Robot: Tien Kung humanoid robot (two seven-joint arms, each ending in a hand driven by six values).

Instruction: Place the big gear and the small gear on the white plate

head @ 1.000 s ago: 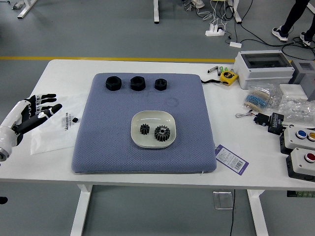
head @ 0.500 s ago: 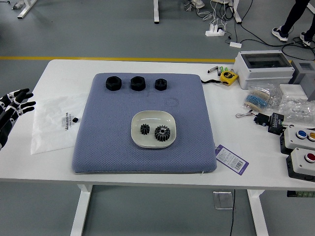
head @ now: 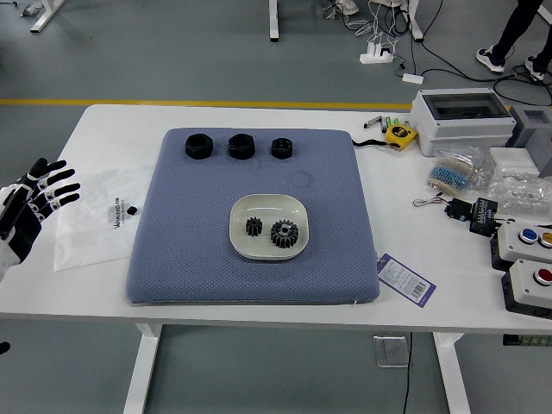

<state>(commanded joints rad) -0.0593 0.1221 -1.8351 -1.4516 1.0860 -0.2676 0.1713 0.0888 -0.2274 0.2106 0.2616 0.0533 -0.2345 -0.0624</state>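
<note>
Table [head: 95, 297] white, broad, with a blue-grey mat [head: 198, 241] laid over its middle. We see one arm at work's edge: the left hand [head: 36, 203] comes in from the left, fingers wide and loose, nothing in its grasp, fingertips just over the border of a clear plastic bag [head: 90, 246]. Compared with half a second ago, it sits a little further in, yet well short of where it reached a second ago, and well apart from the gears. The right hand is out of view.

White plate [head: 267, 207] unmoved on the mat. Big gear [head: 279, 235] flat inside it, right of centre; small gear [head: 254, 226] to its left, near but not touching. Neither has shifted across our frames. We take that to mean both placements are done and the hand's motion is retreat or settling. Nothing more to carry; we would only avoid brushing the plate.
</note>
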